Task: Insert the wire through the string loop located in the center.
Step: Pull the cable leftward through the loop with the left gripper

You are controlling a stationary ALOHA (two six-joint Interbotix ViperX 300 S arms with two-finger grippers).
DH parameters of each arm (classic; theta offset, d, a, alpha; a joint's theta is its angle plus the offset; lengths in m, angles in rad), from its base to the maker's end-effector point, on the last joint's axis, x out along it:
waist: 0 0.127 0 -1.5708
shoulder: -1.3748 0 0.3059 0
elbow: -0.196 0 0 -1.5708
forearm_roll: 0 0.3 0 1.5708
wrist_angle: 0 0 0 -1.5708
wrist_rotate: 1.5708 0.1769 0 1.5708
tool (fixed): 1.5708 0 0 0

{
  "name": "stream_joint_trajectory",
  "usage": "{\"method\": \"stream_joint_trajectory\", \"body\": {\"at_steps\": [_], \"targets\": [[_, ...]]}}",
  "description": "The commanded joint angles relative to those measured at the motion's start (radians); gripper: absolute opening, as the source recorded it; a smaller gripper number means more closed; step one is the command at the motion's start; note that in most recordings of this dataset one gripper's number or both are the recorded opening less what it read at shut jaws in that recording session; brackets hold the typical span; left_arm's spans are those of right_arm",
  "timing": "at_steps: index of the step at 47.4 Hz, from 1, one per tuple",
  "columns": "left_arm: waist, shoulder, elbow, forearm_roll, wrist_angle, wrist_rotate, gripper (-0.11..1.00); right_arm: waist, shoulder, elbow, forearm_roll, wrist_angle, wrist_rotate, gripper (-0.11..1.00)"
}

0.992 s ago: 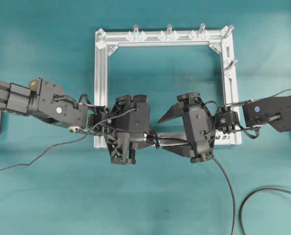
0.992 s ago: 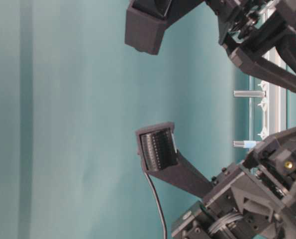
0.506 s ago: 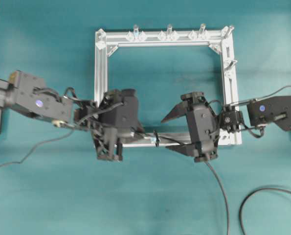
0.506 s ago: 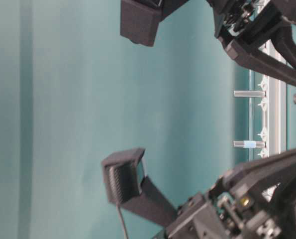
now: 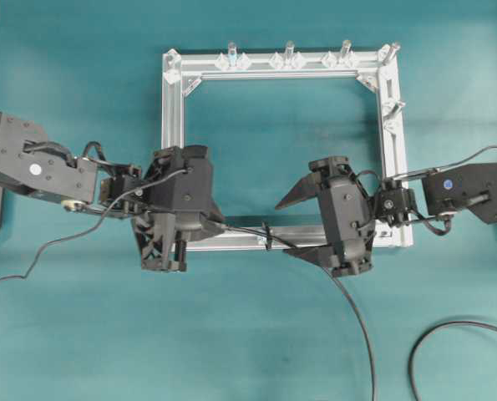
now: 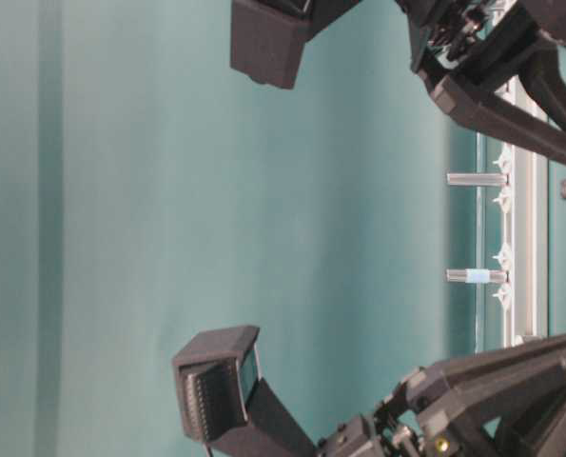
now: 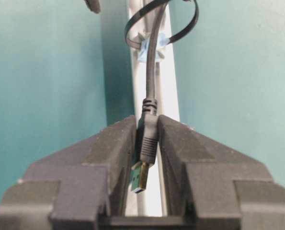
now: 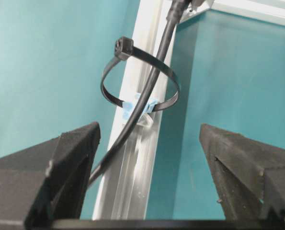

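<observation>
The wire (image 7: 153,72) is a black cable ending in a black plug (image 7: 147,134) with a yellowish metal tip. My left gripper (image 7: 147,125) is shut on that plug. From the plug the wire runs through the string loop (image 7: 183,32), a black ring round the silver frame bar with a pale-blue tag (image 7: 147,48). Overhead, the left gripper (image 5: 213,224) sits left of the loop (image 5: 266,236) on the front bar. The wire (image 5: 352,309) trails right and down from it. My right gripper (image 8: 148,132) stands open beyond the loop (image 8: 114,96), the wire (image 8: 154,81) passing beside its left finger (image 8: 77,158).
The square aluminium frame (image 5: 173,125) lies flat, with clear upright pegs (image 5: 288,52) along its far bar and right side. Slack wire curls on the table at front right (image 5: 448,327). A thin arm cable (image 5: 39,259) trails off to the left.
My left gripper has closed on the plug and moved left along the front bar, drawing the wire through the loop. The right gripper stayed open and shifted slightly right.
</observation>
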Motion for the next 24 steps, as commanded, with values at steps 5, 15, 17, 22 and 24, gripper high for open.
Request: {"method": "stream_joint_trajectory", "body": {"at_steps": [5, 15, 17, 22, 24], "targets": [[0.003, -0.052, 0.006, 0.003, 0.026, 0.003, 0.19, 0.0, -0.026, -0.008, -0.002, -0.005, 0.003, 0.84], [0.003, -0.103, 0.054, 0.002, 0.06, 0.0, 0.19, 0.0, -0.026, -0.008, -0.002, -0.003, 0.002, 0.84], [0.003, -0.115, 0.066, 0.002, 0.063, -0.005, 0.19, -0.002, -0.026, -0.008, -0.002, -0.003, 0.003, 0.84], [0.003, -0.144, 0.097, 0.002, 0.066, -0.02, 0.19, 0.0, -0.026, -0.008, -0.002, -0.003, 0.002, 0.84], [0.003, -0.156, 0.11, 0.002, 0.066, -0.028, 0.19, 0.0, -0.026, -0.008, -0.002, -0.003, 0.002, 0.84]]}}
